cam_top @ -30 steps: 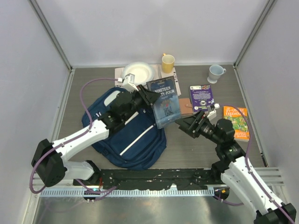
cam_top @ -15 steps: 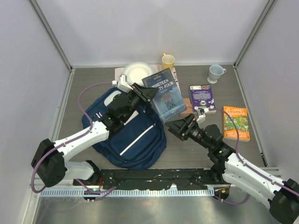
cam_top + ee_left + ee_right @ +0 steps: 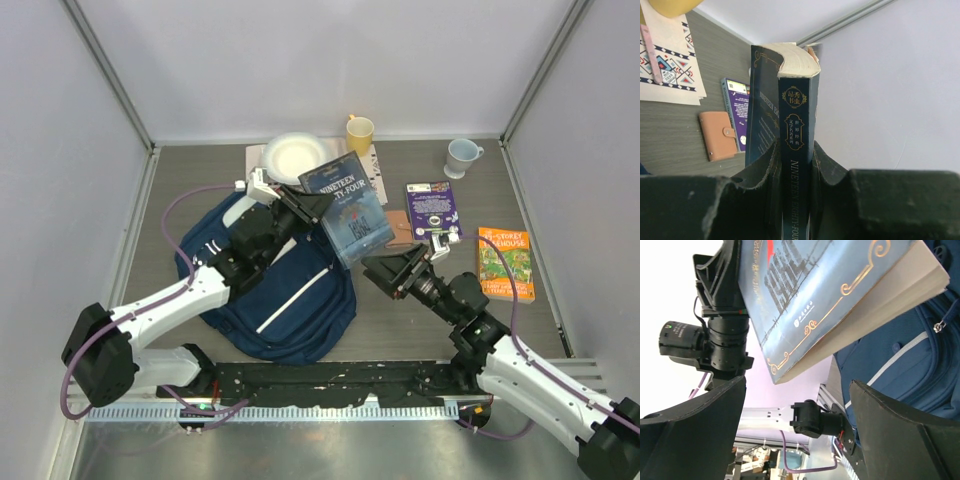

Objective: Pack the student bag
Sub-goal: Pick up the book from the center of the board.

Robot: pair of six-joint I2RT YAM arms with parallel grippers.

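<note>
Navy student bag (image 3: 290,300) (white reflective stripe) flat on the table.

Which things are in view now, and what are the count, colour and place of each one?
student bag: 1, navy blue with a white stripe, left side of the table
Nineteen Eighty-Four book: 1, dark blue, held above the bag's far right edge
plate: 1, white, behind the bag
cup: 1, yellow, far edge
patterned paper: count unclear, white, under the cup
mug: 1, pale blue, far right
purple book: 1, centre right
card wallet: 1, tan, beside the purple book
Treehouse book: 1, green and orange, right side
left gripper: shut on the book's spine
right gripper: open, empty
</note>
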